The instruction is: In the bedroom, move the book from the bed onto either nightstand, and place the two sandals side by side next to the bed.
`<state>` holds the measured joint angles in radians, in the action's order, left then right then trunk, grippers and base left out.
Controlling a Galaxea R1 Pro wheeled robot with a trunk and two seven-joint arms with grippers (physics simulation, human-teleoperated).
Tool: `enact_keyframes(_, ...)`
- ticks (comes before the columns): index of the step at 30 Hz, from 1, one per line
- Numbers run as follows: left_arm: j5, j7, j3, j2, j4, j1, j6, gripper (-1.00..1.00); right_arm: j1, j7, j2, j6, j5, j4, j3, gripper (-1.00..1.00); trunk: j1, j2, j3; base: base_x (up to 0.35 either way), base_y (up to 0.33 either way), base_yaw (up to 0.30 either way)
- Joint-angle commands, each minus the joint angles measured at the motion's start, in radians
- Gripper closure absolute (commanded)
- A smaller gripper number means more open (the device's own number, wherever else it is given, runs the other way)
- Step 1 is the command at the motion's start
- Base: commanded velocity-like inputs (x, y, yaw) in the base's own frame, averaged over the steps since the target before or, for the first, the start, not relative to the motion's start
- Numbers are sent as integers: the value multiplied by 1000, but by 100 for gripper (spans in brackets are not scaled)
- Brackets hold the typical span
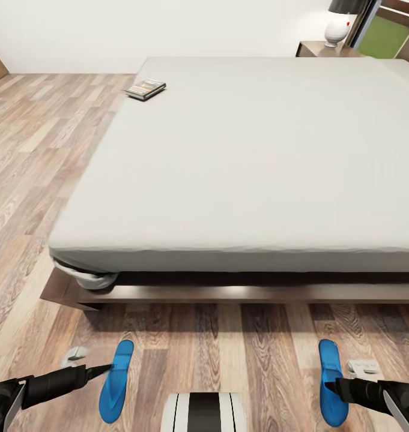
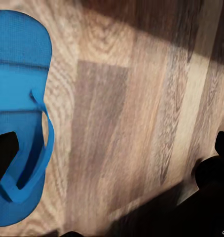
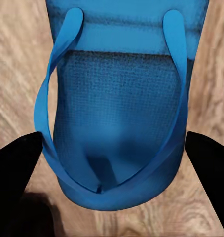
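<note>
Right, here's the bed, a broad pale grey-white mattress, smooth and matte, on a low dark brown wooden frame whose foot rail runs straight across the plank floor. At the bed's near left corner the sheet bunches into a rounded fold over the frame. The book, thin and flat with a dark cover and an orange band, lies right at the bed's far left edge, close to the corner. Beyond the bed's far right corner sits a dark wooden nightstand with a white lamp on it.

On the floor just before the bed's foot rail lie two bright blue sandals, flat and thin-soled, well apart: the left sandal toward the bed's left corner, the right sandal further along. Bare wood grain between them, streaky and light.

The left gripper reaches to the left sandal's edge; the left wrist view shows the sandal, with one dark finger over it, so whether it grips I cannot tell. The right gripper is spread wide, its dark fingers on either side of the textured right sandal and looped strap, pinching it
</note>
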<state>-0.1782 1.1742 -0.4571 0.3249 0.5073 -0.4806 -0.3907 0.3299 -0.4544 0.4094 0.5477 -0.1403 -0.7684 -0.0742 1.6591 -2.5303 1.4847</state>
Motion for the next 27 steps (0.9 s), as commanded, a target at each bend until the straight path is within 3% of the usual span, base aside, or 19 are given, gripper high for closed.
enact_keyframes(1,-10,7,-8,-1,0,-1,-10,-100,0,1,0,9,-9,-2,-2,100,0,0,1,0,278,0)
enact_keyframes(27,-11,2,-9,2,0,-1,-11,-100,0,3,-7,9,-9,-2,-2,100,0,0,1,0,284,0)
